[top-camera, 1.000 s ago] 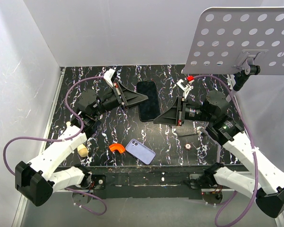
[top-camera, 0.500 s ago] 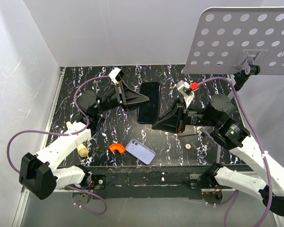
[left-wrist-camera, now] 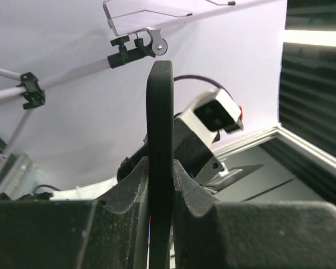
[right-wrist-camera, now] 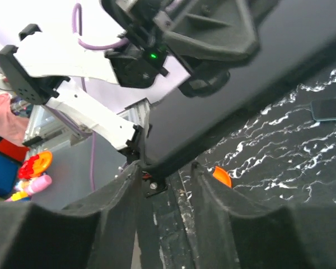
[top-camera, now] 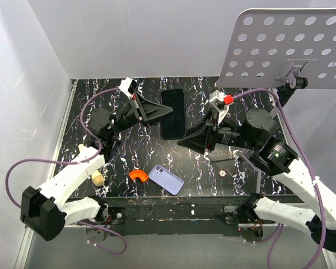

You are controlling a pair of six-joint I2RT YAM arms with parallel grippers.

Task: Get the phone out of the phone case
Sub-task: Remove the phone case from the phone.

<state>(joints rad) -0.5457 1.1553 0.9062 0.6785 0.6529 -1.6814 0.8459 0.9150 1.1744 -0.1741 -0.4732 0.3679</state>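
The black phone case (top-camera: 173,114) is held over the middle of the table (top-camera: 201,92), its long axis running from far to near. Whether a phone sits inside it cannot be told.

The left gripper (top-camera: 167,111) is clamped on the case's left edge. In the left wrist view both fingers press against the case, which appears edge-on and upright.

The right gripper (top-camera: 181,143) meets the near end of the case. Its fingers stand partly apart, one on each side of the slab's edge (the right wrist view does not show whether they press on it).

The table is black with white marbling. Near its front edge lies a lavender phone-shaped object (top-camera: 166,179), flat, camera side up. An orange curved piece (top-camera: 138,175) lies just beside it on the left, with a cork-coloured stub (top-camera: 97,179) further left. A small round disc (top-camera: 222,174) lies to the right.

White walls (top-camera: 129,33) enclose the table on the left and far sides. A perforated grey plate (top-camera: 285,45) on a clamp overhangs the far right corner.
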